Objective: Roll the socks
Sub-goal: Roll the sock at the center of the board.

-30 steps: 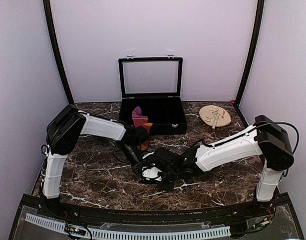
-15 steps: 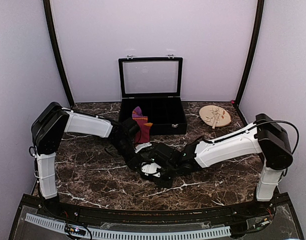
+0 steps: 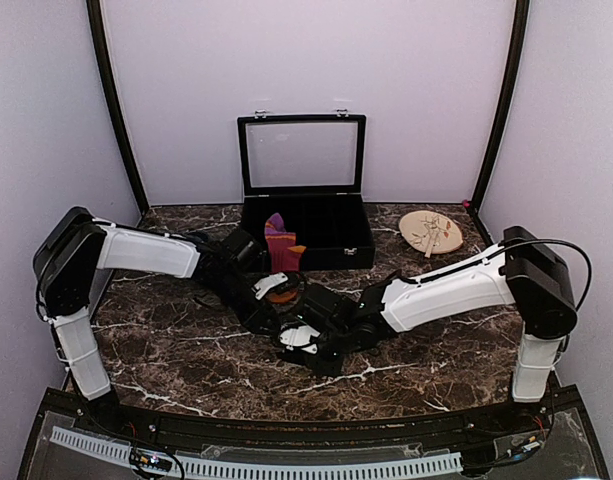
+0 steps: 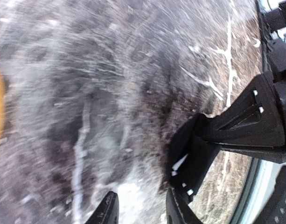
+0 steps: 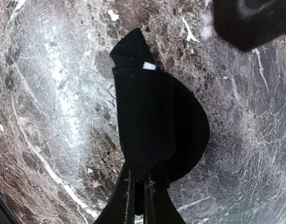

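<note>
A folded black sock (image 5: pixel 152 116) with small white marks lies on the marble, and my right gripper (image 5: pixel 140 186) is shut on its near end. From above, that sock (image 3: pixel 304 338) sits mid-table at my right gripper (image 3: pixel 316 345). My left gripper (image 4: pixel 140 205) is open with only marble between its fingers, just beside the black sock (image 4: pixel 194 158). It shows in the top view as well, the left gripper (image 3: pixel 274 308) sitting just left of the sock. The maroon sock (image 3: pixel 278 242) with an orange patch stands against the case front.
An open black case (image 3: pixel 316 258) with a raised glass lid stands at the back centre. A round wooden plate (image 3: pixel 431 232) lies at the back right. The two arms meet mid-table, close together. Purple walls enclose the marble table (image 3: pixel 186 350).
The left arm's elbow has swung back to the left and its gripper has opened wider beside the black sock. The right gripper has stayed in place, still holding the sock.
</note>
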Tool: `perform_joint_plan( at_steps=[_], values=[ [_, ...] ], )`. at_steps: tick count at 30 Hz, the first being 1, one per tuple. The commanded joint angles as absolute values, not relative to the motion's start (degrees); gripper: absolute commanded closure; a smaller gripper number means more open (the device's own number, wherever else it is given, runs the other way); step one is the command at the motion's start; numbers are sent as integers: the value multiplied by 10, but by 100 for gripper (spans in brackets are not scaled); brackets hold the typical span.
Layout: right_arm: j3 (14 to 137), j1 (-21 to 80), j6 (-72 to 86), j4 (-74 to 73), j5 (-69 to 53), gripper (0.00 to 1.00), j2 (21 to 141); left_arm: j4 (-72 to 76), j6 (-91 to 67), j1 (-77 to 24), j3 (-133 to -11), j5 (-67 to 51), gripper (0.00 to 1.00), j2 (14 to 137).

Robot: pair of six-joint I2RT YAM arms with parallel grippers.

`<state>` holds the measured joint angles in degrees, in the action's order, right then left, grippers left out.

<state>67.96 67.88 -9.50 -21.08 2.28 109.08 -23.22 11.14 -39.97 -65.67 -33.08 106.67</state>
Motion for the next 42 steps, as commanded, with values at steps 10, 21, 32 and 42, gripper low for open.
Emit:
perform_joint_plan(
  at_steps=[10, 21, 32, 42],
  values=[
    [715, 661, -77, -247, -39, 100, 1113, -119, 33, -390, -564, -113, 59, 939],
    [759, 614, -66, -295, -144, 100, 1139, -19, 0, -392, -454, 22, 58, 769],
    [813, 573, -68, -360, -251, 100, 1190, 25, 96, -520, -407, 93, 57, 724],
    [830, 543, -58, -378, -336, 100, 1220, 36, 175, -583, -392, 78, 53, 721]
  ],
)
